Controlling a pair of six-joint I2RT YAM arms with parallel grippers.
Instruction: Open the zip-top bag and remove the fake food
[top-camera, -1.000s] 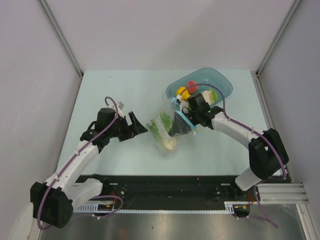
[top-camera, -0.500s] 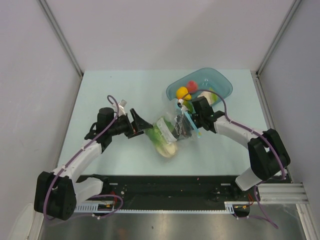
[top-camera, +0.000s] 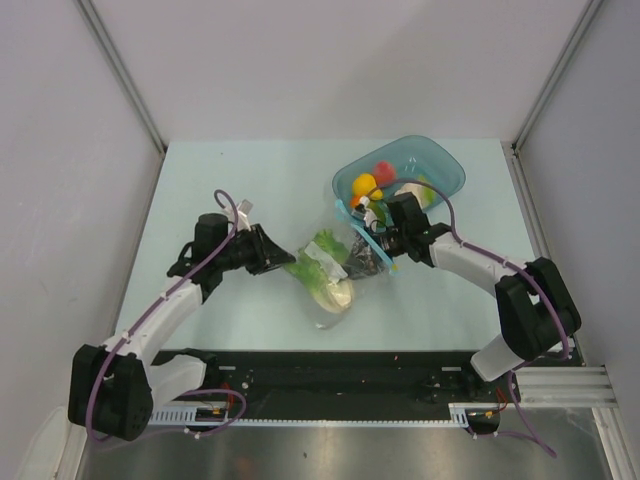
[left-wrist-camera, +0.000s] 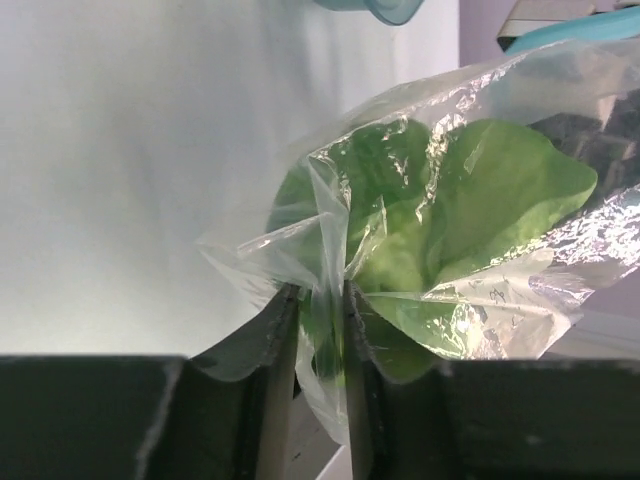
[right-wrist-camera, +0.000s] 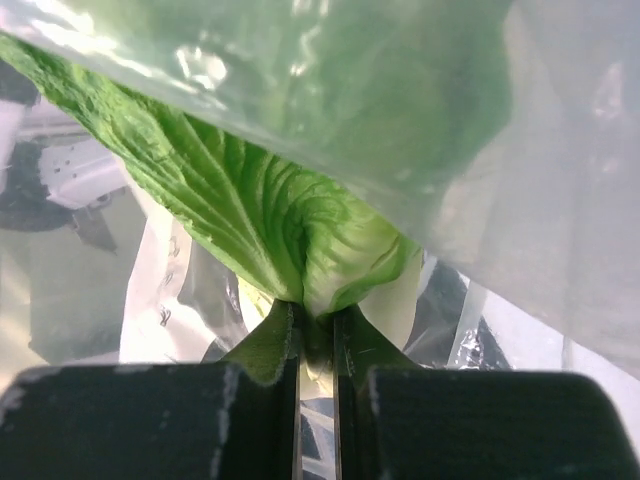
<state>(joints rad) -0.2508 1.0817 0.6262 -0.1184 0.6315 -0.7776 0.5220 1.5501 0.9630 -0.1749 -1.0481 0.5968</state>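
Note:
The zip-top bag is held up crinkled above mid-table, its blue zip strip toward the teal tray. My left gripper is shut on the bag's left end, pinching clear plastic between the jaws. My right gripper reaches in through the bag's mouth and is shut on the green-and-white cabbage, right at its leaf base. The cabbage shows through the film, with a whitish piece below it. The left wrist view shows the green leaf behind the plastic.
A teal translucent tray stands at the back right, just behind the right gripper, holding a yellow fruit, a red piece and a pale piece. Grey walls close in the table on three sides.
The left gripper moved right to the bag and closed from open onto its left end. The bag shifted and flattened slightly; the right gripper stayed shut inside its mouth.

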